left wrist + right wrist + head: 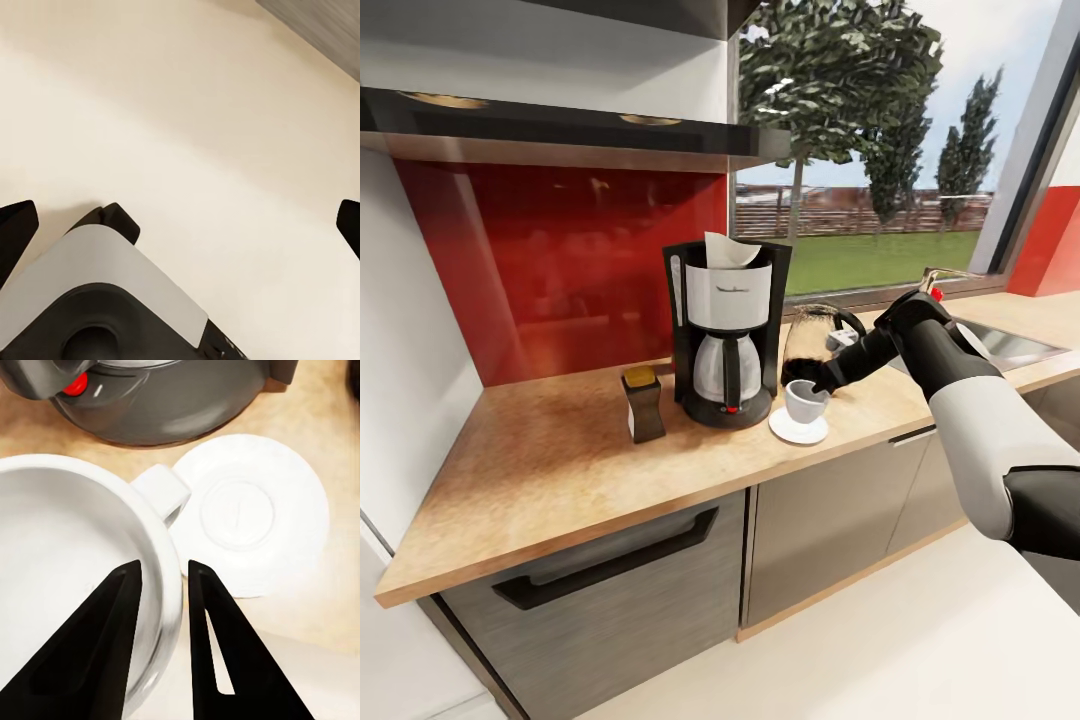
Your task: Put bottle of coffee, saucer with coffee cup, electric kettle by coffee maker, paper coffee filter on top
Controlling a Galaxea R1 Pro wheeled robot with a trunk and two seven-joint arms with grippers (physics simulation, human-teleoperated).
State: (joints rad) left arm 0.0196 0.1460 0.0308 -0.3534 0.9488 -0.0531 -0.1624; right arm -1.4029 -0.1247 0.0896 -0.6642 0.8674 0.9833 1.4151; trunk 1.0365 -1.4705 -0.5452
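Observation:
The coffee maker (pixel 725 340) stands on the kitchen countertop (pixel 560 470) with the paper coffee filter (pixel 731 250) poking out of its top. Left of it is the bottle of coffee (pixel 643 403). To its right lies the saucer (pixel 798 430) (pixel 255 517), its centre bare. My right gripper (pixel 825 385) (pixel 163 566) is shut on the rim of the coffee cup (pixel 804 400) (pixel 67 555), holding it just above the saucer. The electric kettle (pixel 815 340) stands behind the cup. My left gripper (pixel 180 225) is open over the floor.
A sink (pixel 1010 345) with a tap lies in the countertop to the right, below the window. Grey cabinet fronts (pixel 620 580) sit under the slab. A kitchen shelf (pixel 560 125) hangs over the red backsplash. The coffee maker's base (pixel 150 397) is close beyond the cup.

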